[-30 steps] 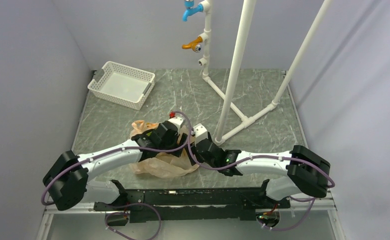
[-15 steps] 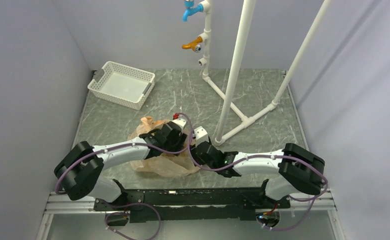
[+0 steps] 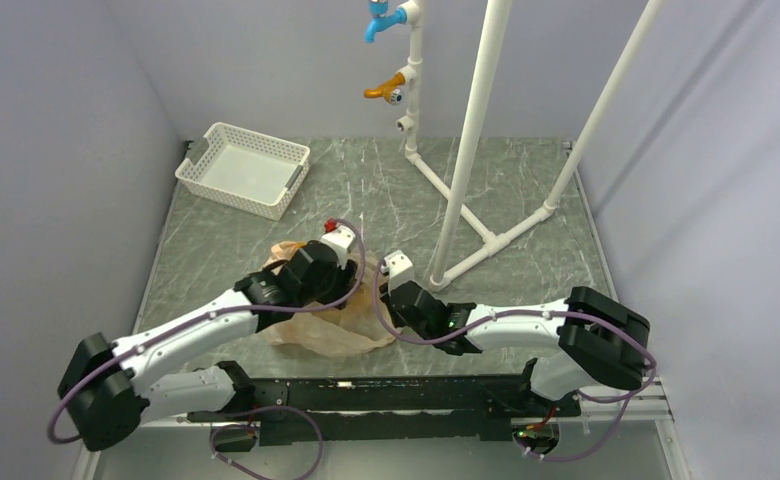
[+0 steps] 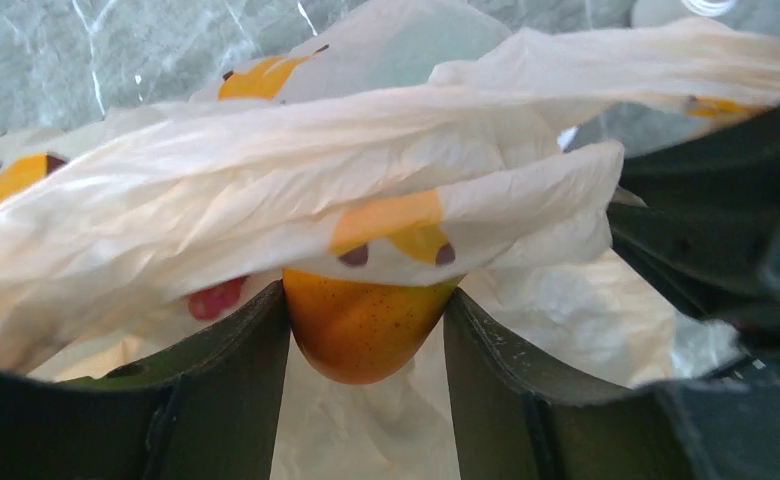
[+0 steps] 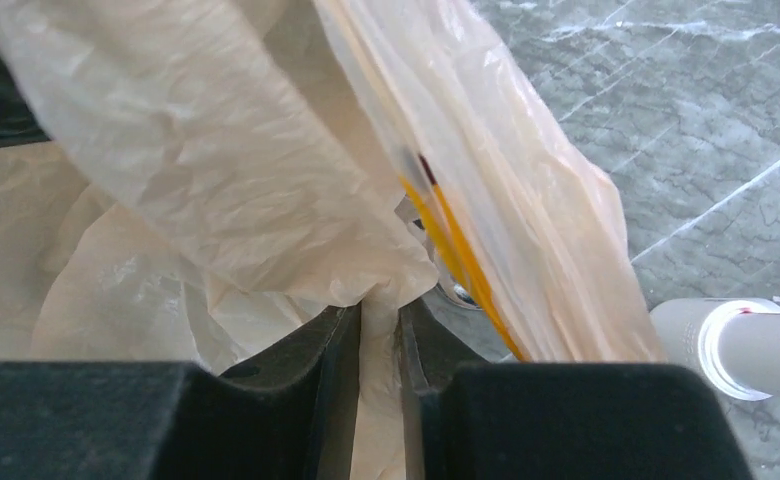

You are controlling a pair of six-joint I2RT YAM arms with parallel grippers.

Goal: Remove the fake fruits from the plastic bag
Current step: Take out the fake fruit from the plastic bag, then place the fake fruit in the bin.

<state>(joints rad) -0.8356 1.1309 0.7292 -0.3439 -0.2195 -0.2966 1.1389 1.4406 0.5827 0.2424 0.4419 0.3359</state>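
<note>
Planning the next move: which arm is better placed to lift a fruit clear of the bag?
Left. The left gripper grips the orange fruit under a fold of the plastic bag; the right gripper pinches only bag film, likely anchoring it.

Left fingers [image 4: 236, 390] tight around orange fruit [image 4: 361, 335], right fingers [image 5: 331, 400] nearly together on pinched plastic bag [image 5: 216, 170].

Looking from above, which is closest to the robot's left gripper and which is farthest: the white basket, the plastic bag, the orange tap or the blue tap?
1. plastic bag, right under the left gripper, touching it.
2. white basket, in the far left corner.
3. orange tap, on the pipe at the back.
4. blue tap, higher on that pipe.
</note>
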